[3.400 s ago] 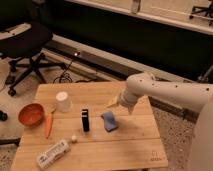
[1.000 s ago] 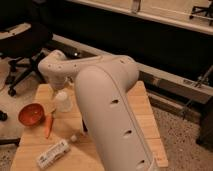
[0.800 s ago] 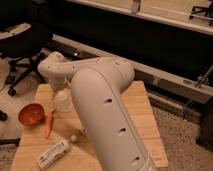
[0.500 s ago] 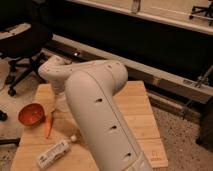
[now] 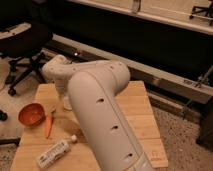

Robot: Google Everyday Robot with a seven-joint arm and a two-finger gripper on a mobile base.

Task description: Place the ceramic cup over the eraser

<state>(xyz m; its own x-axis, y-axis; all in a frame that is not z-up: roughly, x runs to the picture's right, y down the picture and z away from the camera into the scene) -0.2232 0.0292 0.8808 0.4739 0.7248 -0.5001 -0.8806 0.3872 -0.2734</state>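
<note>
Count on the table: one orange bowl [image 5: 31, 114], one carrot [image 5: 49, 125] and one white tube [image 5: 56, 151], all left of the gripper [image 5: 63, 95]. One white cup [image 5: 66, 105] sits right at it.

Tool [image 5: 63, 94] low beneath bent arm [image 5: 100, 117]

Dim room, speckled grey floor [image 5: 182, 137]. Black office chair [image 5: 25, 42] on castors at far left, behind a light wooden table [image 5: 137, 112]. Long pale metal rail [image 5: 155, 75] across the back, dark recess above. Claw [image 5: 64, 96] low over the table's far-left part, mostly out of sight.
</note>
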